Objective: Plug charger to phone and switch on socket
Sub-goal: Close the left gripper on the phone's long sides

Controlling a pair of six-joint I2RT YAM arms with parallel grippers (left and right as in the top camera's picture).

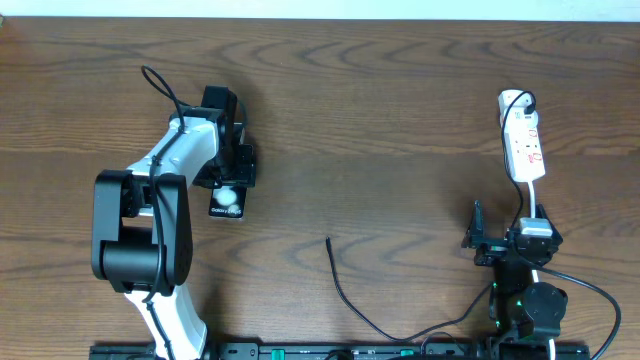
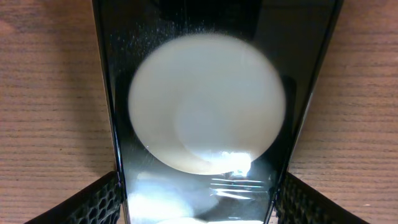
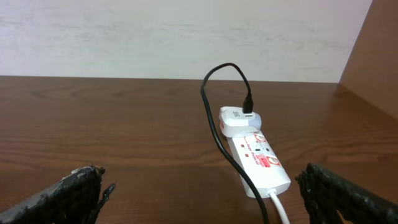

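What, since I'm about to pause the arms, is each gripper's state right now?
Left gripper: astride the phone; grip cannot be told.
Right gripper: open, empty.

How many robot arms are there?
2. The left arm reaches over the phone; the right arm sits near the power strip. No others seem hidden.

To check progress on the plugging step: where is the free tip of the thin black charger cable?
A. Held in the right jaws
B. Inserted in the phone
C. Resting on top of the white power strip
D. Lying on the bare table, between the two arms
D: the charger tip lies loose on the table, clearly apart from the phone, with nothing holding it.
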